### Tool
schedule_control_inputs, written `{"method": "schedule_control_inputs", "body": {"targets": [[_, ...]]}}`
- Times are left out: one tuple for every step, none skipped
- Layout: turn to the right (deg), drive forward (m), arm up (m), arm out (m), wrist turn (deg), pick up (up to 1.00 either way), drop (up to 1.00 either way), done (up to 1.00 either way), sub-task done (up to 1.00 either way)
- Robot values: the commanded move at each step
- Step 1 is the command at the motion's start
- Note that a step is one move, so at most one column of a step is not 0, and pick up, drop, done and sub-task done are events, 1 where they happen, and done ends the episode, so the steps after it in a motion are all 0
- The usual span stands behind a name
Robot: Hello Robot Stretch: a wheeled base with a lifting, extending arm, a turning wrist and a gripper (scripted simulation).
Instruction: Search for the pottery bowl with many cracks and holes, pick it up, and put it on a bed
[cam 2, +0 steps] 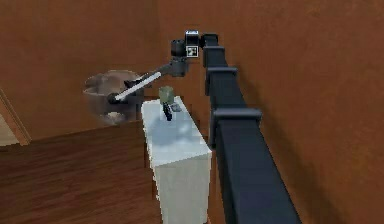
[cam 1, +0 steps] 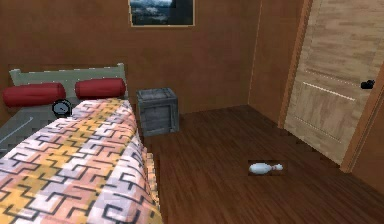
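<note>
A brownish-grey rounded bowl (cam 2: 103, 88) hangs at the far end of my gripper (cam 2: 120, 97), in front of the brown wall and clear of the floor, so the gripper holds it. The dark arm (cam 2: 235, 130) rises from the arm side view's bottom edge, and the thin fingers (cam 2: 140, 82) slant down to the left into the bowl. In the forward view a bed (cam 1: 90, 160) with a patterned quilt lies at the left, with two red pillows (cam 1: 100, 88) against a grey headboard.
A white cabinet (cam 2: 182, 165) stands just left of the arm, with a small dark item (cam 2: 167, 101) on top. A grey crate (cam 1: 158, 110) sits beside the bed. On the wood floor lies a white pin-shaped thing (cam 1: 265, 168). A wooden door (cam 1: 335, 80) is at the forward view's right.
</note>
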Motion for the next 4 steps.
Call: {"method": "schedule_control_inputs", "body": {"targets": [[0.0, 0.0, 0.0, 0.0, -45.0, 0.0, 0.0, 0.0, 0.0], [0.0, 0.0, 0.0, 0.0, -6.0, 0.0, 0.0, 0.0, 0.0], [0.0, 0.0, 0.0, -0.44, 0.0, 0.0, 0.0, 0.0, 0.0], [18.0, 0.0, 0.0, 0.0, 0.0, 0.0, 0.0, 0.0, 0.0]]}}
